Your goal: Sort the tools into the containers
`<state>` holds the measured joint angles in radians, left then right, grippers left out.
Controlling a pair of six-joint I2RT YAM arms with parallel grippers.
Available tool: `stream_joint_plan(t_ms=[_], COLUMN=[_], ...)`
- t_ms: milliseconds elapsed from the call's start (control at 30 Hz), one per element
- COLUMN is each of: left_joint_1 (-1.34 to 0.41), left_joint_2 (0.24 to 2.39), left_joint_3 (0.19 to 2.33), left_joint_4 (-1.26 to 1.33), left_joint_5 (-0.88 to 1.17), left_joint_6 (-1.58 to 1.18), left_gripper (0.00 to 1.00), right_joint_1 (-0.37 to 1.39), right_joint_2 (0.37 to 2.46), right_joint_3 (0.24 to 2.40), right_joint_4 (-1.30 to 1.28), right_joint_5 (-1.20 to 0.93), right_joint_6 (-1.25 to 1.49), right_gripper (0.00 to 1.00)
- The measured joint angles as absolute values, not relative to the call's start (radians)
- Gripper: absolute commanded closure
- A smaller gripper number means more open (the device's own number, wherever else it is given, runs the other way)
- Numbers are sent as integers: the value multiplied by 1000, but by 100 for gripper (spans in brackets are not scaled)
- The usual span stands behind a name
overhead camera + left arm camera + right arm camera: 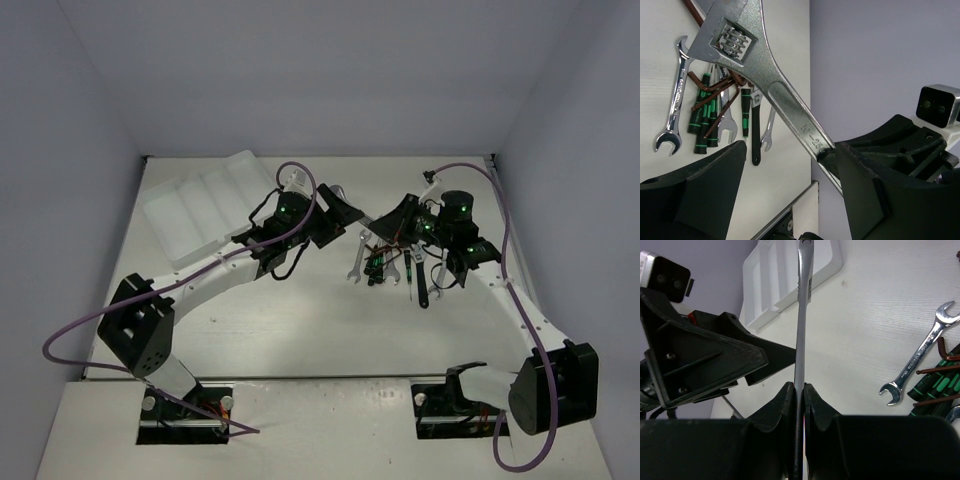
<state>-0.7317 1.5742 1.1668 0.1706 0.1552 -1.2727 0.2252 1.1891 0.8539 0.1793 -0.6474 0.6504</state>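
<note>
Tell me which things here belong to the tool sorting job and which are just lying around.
Job: silver adjustable wrench, open-end wrenches, brown hex keys, green-marked screwdrivers, black-handled adjustable wrench, white compartment tray.
Not the job: purple cables, wrist camera.

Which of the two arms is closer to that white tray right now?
Left. The left gripper, open, hangs just right of the tray; the right gripper, clamped on a wrench, sits farther right by the tool pile.

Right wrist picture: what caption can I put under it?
Right gripper pinches a silver wrench edge-on, pointing toward the white tray.
</note>
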Motion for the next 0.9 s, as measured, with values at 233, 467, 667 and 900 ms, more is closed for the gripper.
stream_joint_plan(t_ms=[233,467,667,900], left_joint_1=[-744,-746,-747,-747], left_joint_2=[1618,1639,1647,1655], left_joint_3=[1199,1227,1233,1253], left_joint_4=[179,182,177,222], left_joint_5=[121,85,68,63], left_joint_6=[-1300,-1326,-1352,-1421], left_gripper=[31,47,79,100], right_joint_1=[245,262,269,282], right_joint_2=[1167,1157,1152,1146], right_joint_3=[853,837,832,824], right_joint_4=[198,205,215,229], right_joint_5=[-662,-663,-661,-666], right_joint_6=[667,666,656,645], right_gripper=[100,100,100,100])
